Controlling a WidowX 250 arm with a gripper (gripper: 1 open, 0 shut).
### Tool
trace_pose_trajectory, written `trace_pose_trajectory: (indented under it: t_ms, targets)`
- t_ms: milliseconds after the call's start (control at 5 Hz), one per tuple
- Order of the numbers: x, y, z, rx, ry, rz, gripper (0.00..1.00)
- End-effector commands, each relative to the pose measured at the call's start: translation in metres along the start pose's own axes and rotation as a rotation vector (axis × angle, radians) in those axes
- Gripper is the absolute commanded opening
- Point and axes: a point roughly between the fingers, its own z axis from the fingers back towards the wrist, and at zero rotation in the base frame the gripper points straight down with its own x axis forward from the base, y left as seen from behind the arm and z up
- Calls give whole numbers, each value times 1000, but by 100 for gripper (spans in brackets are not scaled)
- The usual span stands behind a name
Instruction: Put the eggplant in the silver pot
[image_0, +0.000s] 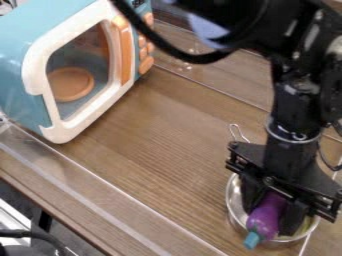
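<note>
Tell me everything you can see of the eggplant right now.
The eggplant is a small, glossy purple toy, plastic by its look, with a teal-blue stem cap at its lower end. It hangs tilted, cap down, pinched in the shut gripper, whose black fingers hide its upper part. It sits over and partly inside the silver pot near the table's front right. Whether the cap touches the pot cannot be told.

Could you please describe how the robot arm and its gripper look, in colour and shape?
The arm is mostly black, built from thick rounded segments with a slight gloss. A black cable loops near its upper part. The gripper is black too: a wide flat crossbar with short blocky fingers at its ends. No markings or labels can be made out.
</note>
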Motion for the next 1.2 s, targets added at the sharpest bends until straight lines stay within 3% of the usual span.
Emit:
trace_pose_trajectory:
  t_ms: [0, 200, 400, 600, 1000]
  targets:
    - [-2, -5, 7, -24, -49, -64, 0]
    - [-7, -10, 1, -27, -47, -112, 0]
    - [-4, -11, 1, -30, -45, -103, 100]
    - [-1, -10, 3, -28, -44, -95, 100]
    - [-1, -13, 27, -21, -49, -136, 100]
